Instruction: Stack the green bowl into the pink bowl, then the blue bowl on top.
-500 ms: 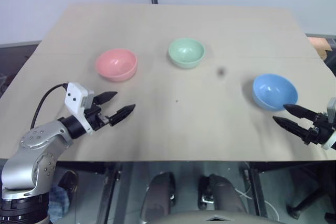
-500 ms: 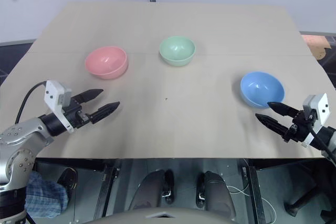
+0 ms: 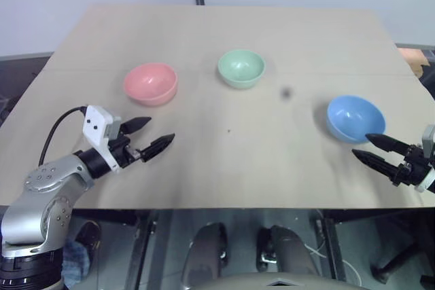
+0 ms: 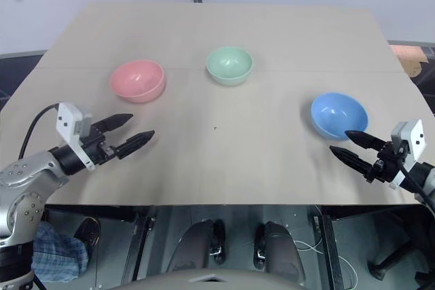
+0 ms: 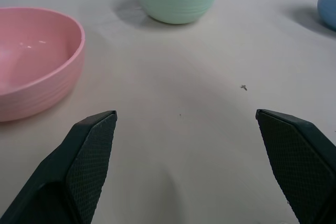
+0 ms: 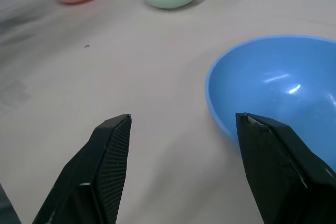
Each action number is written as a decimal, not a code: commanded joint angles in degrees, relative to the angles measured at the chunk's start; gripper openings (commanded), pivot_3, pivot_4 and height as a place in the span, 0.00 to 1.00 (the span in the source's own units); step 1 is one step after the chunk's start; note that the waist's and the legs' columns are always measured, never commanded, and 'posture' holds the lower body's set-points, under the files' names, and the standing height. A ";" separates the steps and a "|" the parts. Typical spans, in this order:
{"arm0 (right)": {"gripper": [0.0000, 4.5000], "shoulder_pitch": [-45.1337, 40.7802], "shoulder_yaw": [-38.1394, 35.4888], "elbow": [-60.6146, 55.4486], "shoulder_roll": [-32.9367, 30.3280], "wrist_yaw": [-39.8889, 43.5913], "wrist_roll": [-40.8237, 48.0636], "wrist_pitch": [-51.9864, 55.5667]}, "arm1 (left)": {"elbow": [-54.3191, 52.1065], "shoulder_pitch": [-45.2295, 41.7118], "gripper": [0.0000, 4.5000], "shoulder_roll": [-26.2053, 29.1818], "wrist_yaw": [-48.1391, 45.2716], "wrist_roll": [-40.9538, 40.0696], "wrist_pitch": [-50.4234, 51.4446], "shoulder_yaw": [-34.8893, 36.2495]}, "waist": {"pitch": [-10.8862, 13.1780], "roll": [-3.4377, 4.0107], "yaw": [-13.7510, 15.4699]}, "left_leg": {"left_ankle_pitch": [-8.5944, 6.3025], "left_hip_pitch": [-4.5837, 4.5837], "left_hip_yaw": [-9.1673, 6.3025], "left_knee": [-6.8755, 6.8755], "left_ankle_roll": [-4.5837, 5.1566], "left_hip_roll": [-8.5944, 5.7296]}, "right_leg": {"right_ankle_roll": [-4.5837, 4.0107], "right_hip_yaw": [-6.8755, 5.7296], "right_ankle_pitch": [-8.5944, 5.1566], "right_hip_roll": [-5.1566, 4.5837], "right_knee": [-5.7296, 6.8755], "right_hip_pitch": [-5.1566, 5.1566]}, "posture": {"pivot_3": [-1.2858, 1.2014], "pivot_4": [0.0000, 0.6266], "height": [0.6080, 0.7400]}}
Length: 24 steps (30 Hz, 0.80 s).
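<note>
Compared with half a second ago, you see almost nothing changed: the three bowls lie in the same places, and both hands keep their pose, the right one maybe a very little nearer to the edge of the picture. Your left hand (image 4: 129, 135) hangs low over the near left part of the worktop (image 4: 224, 32), pointing forward and toward the middle, and its two black fingers are spread wide with nothing between them. Your right hand (image 4: 352, 146) hangs over the near right part, pointing forward and toward the middle too, its fingers also spread and empty. The pink bowl (image 4: 138, 80) stands upright just beyond the left hand, near but apart from it. The green bowl (image 4: 230, 65) stands further back, near the middle of the worktop, to the right of the pink one and apart from it. The blue bowl (image 4: 339, 115) stands on the right side, just in front of the right hand; in the right wrist view one finger (image 6: 275, 156) is close beside its rim (image 6: 220, 114), but you cannot tell if they touch. A small dark speck (image 5: 243, 87) lies on the bare worktop between the hands. Nothing stands between the bowls.
</note>
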 commanded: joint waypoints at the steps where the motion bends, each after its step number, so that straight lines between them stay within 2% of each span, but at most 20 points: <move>1: 0.78 -0.26 -0.81 -0.90 -0.16 -0.16 0.30 -0.86 | -0.53 -0.47 1.00 1.00 -0.29 -0.12 -1.31 2.08 | 0.00 0.00 0.00 | 0.00 0.00 0.00 0.00 0.00 0.00 | 0.00 0.00 0.00 0.00 0.00 0.00 | 0.52 0.24 1.00; 8: 0.78 -0.28 -0.86 -1.63 -0.20 -0.26 0.90 -0.37 | -0.30 -1.14 1.00 1.22 -0.31 -0.01 -1.22 1.69 | 0.00 0.00 0.00 | 0.00 0.00 0.00 0.00 0.00 0.00 | 0.00 0.00 0.00 0.00 0.00 0.00 | 0.52 0.24 1.00; 15: 0.78 -4.52 0.22 -6.02 -0.90 -1.41 3.93 1.78 | 2.05 -5.42 1.00 3.34 -0.22 1.34 -0.42 0.10 | 0.00 0.00 -0.03 | 0.00 0.02 0.00 0.05 0.00 0.00 | 0.00 0.00 0.00 0.01 0.07 0.00 | 0.52 0.24 1.00; 24: 0.78 -9.02 4.46 -10.18 -1.23 -2.39 5.14 4.08 | 10.22 -12.83 1.00 9.27 -3.27 10.57 -4.61 -7.12 | 0.00 0.00 0.01 | 0.00 0.00 0.00 0.07 0.00 -0.01 | 0.00 -0.02 0.00 0.01 0.08 -0.01 | 0.52 0.24 1.00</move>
